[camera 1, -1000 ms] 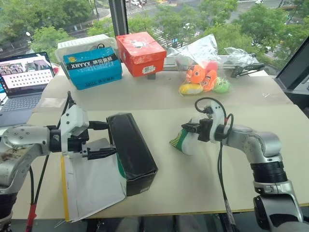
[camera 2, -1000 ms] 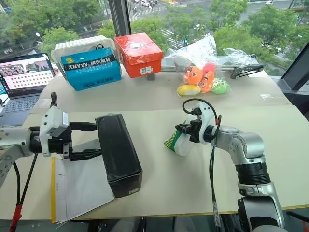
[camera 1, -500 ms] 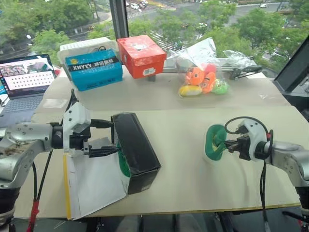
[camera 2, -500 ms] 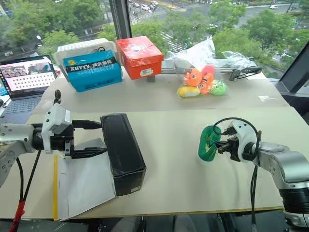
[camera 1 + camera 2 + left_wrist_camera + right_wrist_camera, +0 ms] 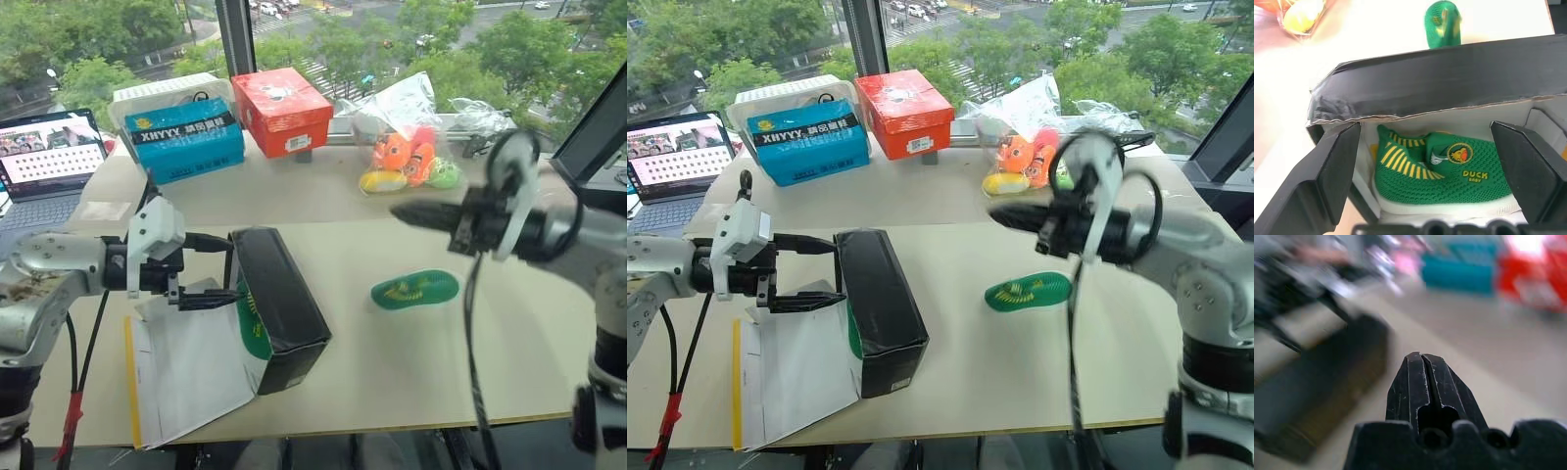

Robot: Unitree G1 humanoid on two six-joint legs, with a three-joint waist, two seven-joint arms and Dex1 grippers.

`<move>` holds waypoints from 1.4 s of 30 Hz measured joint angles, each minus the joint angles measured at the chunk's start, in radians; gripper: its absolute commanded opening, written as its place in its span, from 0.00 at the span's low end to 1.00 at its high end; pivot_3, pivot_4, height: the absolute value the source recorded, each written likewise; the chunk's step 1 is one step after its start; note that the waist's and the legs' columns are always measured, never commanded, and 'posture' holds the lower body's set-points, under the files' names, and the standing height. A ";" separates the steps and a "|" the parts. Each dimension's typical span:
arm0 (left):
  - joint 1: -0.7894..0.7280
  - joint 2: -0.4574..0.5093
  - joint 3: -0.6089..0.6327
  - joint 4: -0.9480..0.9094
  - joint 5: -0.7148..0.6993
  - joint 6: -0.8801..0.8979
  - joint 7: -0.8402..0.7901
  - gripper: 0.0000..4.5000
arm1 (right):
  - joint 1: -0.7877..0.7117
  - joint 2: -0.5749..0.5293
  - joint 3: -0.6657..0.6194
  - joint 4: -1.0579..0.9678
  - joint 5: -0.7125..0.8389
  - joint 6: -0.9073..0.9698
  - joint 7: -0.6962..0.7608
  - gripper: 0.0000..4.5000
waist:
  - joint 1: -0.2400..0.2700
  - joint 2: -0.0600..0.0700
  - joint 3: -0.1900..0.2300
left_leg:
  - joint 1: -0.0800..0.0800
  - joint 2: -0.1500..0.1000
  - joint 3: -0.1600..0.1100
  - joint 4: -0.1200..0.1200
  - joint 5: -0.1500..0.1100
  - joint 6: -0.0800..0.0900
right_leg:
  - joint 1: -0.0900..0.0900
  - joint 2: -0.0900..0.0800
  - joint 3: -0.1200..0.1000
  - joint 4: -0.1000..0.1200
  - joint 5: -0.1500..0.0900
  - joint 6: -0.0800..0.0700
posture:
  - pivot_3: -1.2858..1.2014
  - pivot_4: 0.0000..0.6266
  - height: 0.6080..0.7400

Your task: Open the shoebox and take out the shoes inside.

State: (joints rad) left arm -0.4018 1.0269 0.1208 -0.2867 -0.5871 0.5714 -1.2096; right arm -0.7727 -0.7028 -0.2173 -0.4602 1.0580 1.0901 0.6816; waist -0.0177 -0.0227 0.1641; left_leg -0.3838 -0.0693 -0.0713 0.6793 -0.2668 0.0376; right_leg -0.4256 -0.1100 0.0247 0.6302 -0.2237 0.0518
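Right gripper (image 5: 1422, 374), fingers pressed together and empty, hovers above one green knit shoe (image 5: 414, 289) on the table. Reach into the tipped black cardboard shoebox (image 5: 279, 304), between the spread left gripper (image 5: 211, 269) fingers, for the second shoe (image 5: 1442, 169).

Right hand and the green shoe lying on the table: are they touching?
Apart. In the left eye view the right hand hangs shut in the air, while the green shoe lies sole-down on the table, bare tabletop showing between them.
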 measured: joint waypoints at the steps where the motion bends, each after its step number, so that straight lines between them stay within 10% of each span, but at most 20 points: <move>1: -0.008 -0.001 -0.007 0.005 0.002 0.000 -0.003 1.00 | -0.012 0.022 0.015 -0.020 0.035 0.010 -0.010 0.00 | 0.005 0.000 0.000 | -0.001 0.000 0.000 0.000 0.000 0.000 | 0.000 -0.001 -0.001 0.000 0.000 0.000 | 0.52 0.24 1.00; 17: -0.085 -0.048 -0.079 0.070 0.049 -0.029 -0.040 1.00 | -0.124 0.202 0.534 0.167 -0.246 -0.040 0.107 0.00 | -0.006 0.000 0.000 | -0.010 -0.002 0.001 0.001 0.003 -0.005 | -0.014 -0.002 -0.002 0.012 0.002 0.000 | 0.52 0.24 1.00; 32: -0.023 -0.030 -0.005 0.011 0.007 0.025 -0.001 1.00 | 0.038 0.007 0.665 0.332 -0.596 -0.282 0.298 0.00 | -0.023 -0.001 -0.001 | 0.008 0.001 0.002 0.000 0.002 -0.003 | -0.001 0.000 -0.003 0.011 0.001 -0.002 | 0.52 0.24 1.00; 42: -0.022 0.012 0.098 -0.075 -0.090 0.132 0.034 1.00 | 0.077 0.191 0.693 0.447 -0.710 -0.331 0.294 0.00 | -0.049 -0.001 -0.001 | 0.010 0.005 0.004 0.000 0.002 -0.005 | -0.001 0.004 -0.001 0.012 0.003 -0.005 | 0.52 0.24 1.00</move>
State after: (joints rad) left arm -0.4233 1.0392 0.2183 -0.3620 -0.6770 0.7034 -1.1756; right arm -0.6953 -0.5117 0.4761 -0.0134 0.3477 0.7590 0.9757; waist -0.0671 -0.0238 0.1631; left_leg -0.3741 -0.0639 -0.0673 0.6797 -0.2650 0.0331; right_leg -0.4270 -0.1058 0.0236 0.6423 -0.2210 0.0468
